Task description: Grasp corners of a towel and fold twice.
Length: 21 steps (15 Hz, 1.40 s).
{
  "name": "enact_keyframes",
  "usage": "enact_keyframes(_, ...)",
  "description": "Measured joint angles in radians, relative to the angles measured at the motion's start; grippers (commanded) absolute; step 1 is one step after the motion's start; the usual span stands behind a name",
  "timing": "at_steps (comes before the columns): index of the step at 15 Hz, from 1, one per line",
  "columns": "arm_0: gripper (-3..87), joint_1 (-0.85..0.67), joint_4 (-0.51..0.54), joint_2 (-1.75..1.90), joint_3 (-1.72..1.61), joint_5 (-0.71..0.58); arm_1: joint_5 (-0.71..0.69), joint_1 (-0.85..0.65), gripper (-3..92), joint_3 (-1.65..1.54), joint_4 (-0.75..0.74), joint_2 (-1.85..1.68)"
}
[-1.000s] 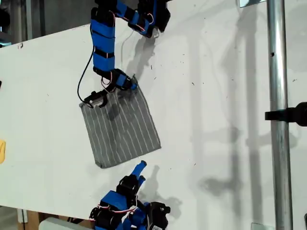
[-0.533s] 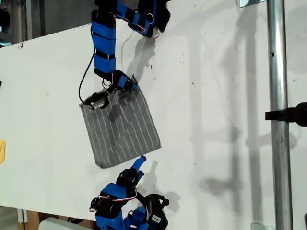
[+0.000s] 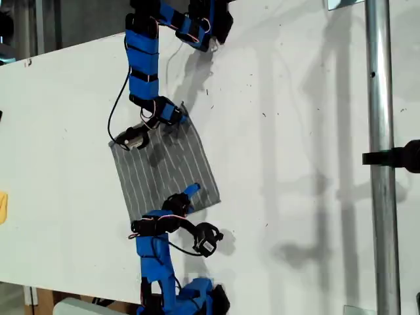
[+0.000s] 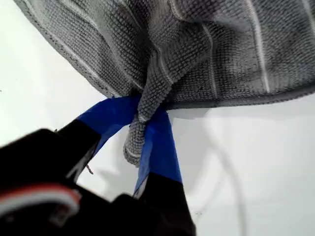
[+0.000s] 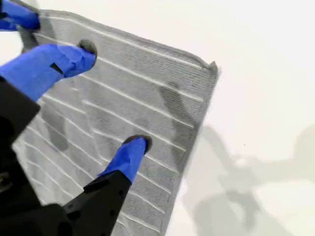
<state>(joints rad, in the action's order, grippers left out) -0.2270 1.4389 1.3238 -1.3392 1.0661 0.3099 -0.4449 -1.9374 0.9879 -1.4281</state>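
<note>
The grey towel [image 3: 167,170] with thin white stripes lies flat on the white table [image 3: 295,98], left of centre in the exterior view. My first gripper [image 3: 178,117] reaches in from the far edge and is shut on the towel's far corner. The first wrist view shows that corner [image 4: 147,98] bunched and pinched between the blue fingers of my first gripper [image 4: 142,110]. My second gripper [image 3: 185,198] comes from the near edge and hovers open over the towel's near part. Its fingers [image 5: 130,155] spread over the striped towel [image 5: 147,103], with a free corner [image 5: 212,66] beyond them.
A metal pole [image 3: 379,197] with a black clamp [image 3: 394,157] stands at the exterior view's right. A yellow object [image 3: 2,207] sits at the exterior view's left edge. Bare white table lies between the towel and the pole.
My second arm has extended from the near table edge up over the towel's near part. My first gripper has stayed on the far corner.
</note>
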Motion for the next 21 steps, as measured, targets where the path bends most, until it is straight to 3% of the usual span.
enact_keyframes(3,30.8,-0.008,-0.061,-0.236,0.066,0.011,0.006,0.005,-0.3,0.0,0.0,-0.002)
enact_keyframes(6,21.3,-0.008,-0.074,-0.345,0.103,0.031,0.006,0.011,-0.3,-0.002,0.0,-0.009)
enact_keyframes(7,16.2,-0.008,-0.077,-0.348,0.109,0.048,0.006,0.011,-0.3,-0.003,0.0,-0.011)
enact_keyframes(8,-0.4,-0.006,-0.083,-0.354,0.11,0.06,0.009,0.011,-0.3,-0.008,0.0,-0.012)
enact_keyframes(9,-2.8,-0.005,-0.084,-0.354,0.112,0.078,0.012,0.011,-0.3,-0.011,0.0,-0.012)
enact_keyframes(13,-2.8,0.003,-0.091,-0.367,0.15,0.087,0.021,0.026,-0.3,-0.02,-0.012,-0.021)
enact_keyframes(16,-2.7,0.014,-0.02,-0.368,0.212,0.114,0.067,0.038,-0.3,-0.049,-0.011,-0.083)
enact_keyframes(19,-2.7,0.092,0.126,-0.368,0.322,0.176,0.192,0.156,-0.3,-0.12,0.044,-0.275)
enact_keyframes(21,-2.7,0.201,0.15,-0.35,0.337,0.216,0.336,0.302,-0.3,-0.164,0.075,-0.414)
